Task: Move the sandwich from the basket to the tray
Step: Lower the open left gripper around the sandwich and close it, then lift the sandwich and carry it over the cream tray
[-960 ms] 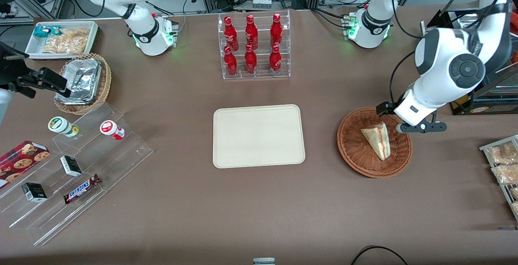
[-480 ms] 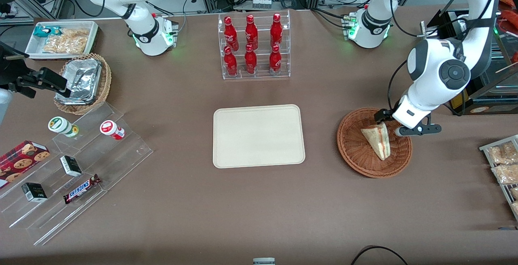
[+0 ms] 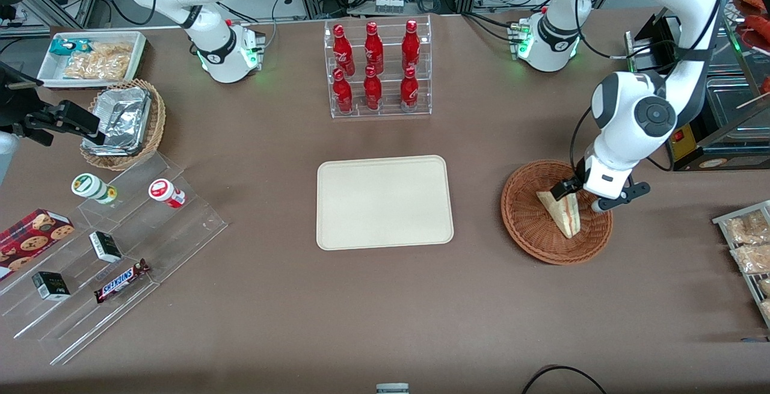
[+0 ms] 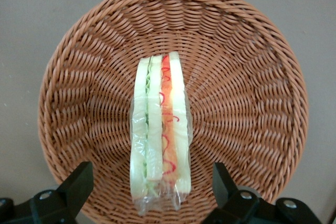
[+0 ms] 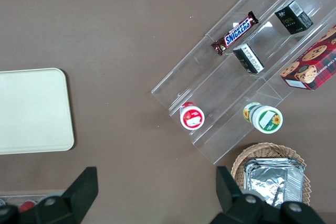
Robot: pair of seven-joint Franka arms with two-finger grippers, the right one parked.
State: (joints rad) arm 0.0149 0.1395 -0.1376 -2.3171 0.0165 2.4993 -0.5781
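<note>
The gripper (image 3: 580,197) is hovering over the basket (image 3: 529,234), jaws apart, straddling the sandwich (image 4: 160,129). Its slippery wrap could be sliding out if the pinch lands off-centre.

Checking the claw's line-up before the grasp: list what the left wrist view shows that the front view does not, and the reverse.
Only the left wrist view shows the sandwich's layered edge face-on, with green, white and red filling under clear wrap, and the open claw's fingers standing apart on either side of the sandwich's end.

Of the two, only the front view shows the tray, bare and beside the basket, and the rack of red bottles farther from the camera.

Both show the sandwich standing on edge in the basket, with the claw over it.
</note>
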